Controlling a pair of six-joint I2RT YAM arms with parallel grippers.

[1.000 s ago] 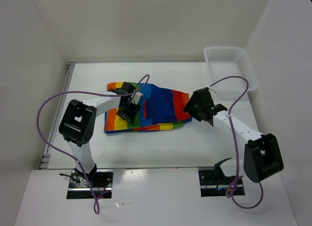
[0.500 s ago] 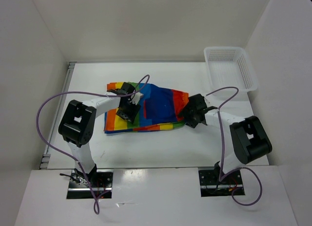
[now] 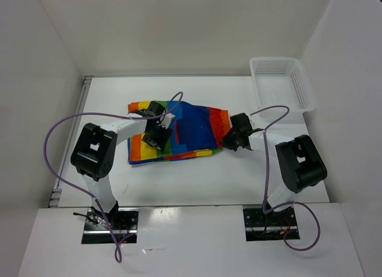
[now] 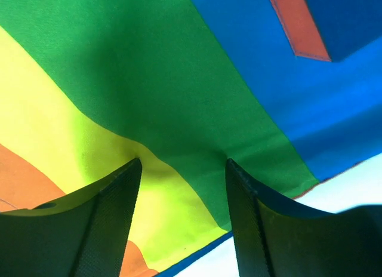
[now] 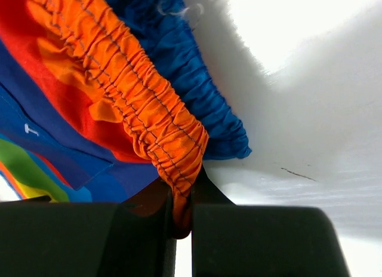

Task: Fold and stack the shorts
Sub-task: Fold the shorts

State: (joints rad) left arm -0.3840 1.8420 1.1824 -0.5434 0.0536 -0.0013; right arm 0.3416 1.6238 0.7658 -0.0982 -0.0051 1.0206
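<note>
Orange-edged shorts sit pinched in right pincer.

Right end effector pinching shorts waistband.

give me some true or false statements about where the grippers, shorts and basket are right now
1. The right gripper is shut on the orange elastic waistband of the rainbow-striped cloth shorts. True.
2. The white plastic mesh basket stands at the far right corner of the white table. True.
3. The shorts lie inside the basket. False: they lie on the table, apart from the basket.
4. The left gripper is shut on a fold of the shorts. False: its fingers stand apart, tips resting on the green and yellow stripes.
</note>
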